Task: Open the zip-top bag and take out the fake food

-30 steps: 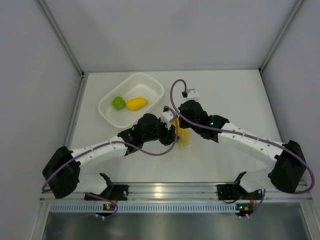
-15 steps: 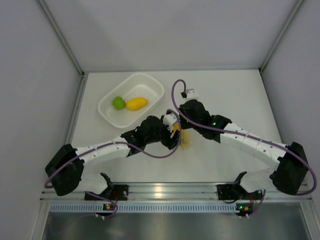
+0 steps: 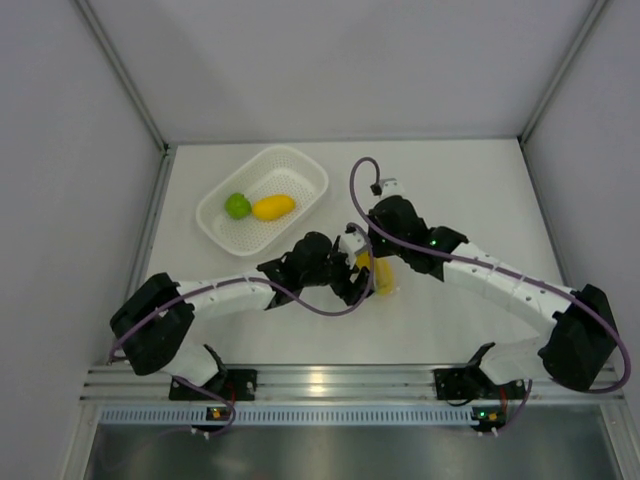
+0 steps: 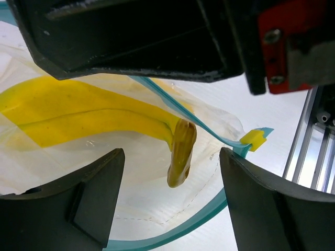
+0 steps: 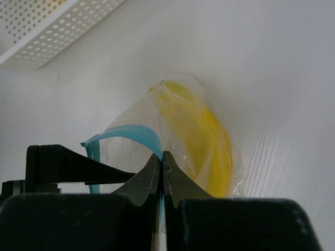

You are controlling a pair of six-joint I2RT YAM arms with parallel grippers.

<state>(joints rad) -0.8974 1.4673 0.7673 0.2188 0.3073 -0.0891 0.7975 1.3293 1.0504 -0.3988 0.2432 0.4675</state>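
The clear zip-top bag (image 3: 378,280) lies on the table between the two arms, its blue zip strip (image 4: 172,107) parted into an open mouth. The yellow banana is inside it and also shows in the right wrist view (image 5: 209,138). My right gripper (image 5: 163,157) is shut on the bag's blue strip (image 5: 133,134). My left gripper (image 4: 172,172) is open at the bag's mouth, one finger on each side of the banana's brown stem (image 4: 180,154). The yellow-orange oval fruit (image 3: 272,207) and the green ball-like fruit (image 3: 237,206) lie in the white basket (image 3: 300,162).
The white perforated basket also shows at the top left of the right wrist view (image 5: 52,31). An aluminium rail (image 3: 320,380) runs along the table's near edge, also at the right in the left wrist view (image 4: 309,151). White walls enclose the table.
Both grippers and the bag have shifted to the right and slightly toward the near edge. The left arm has reached further right.
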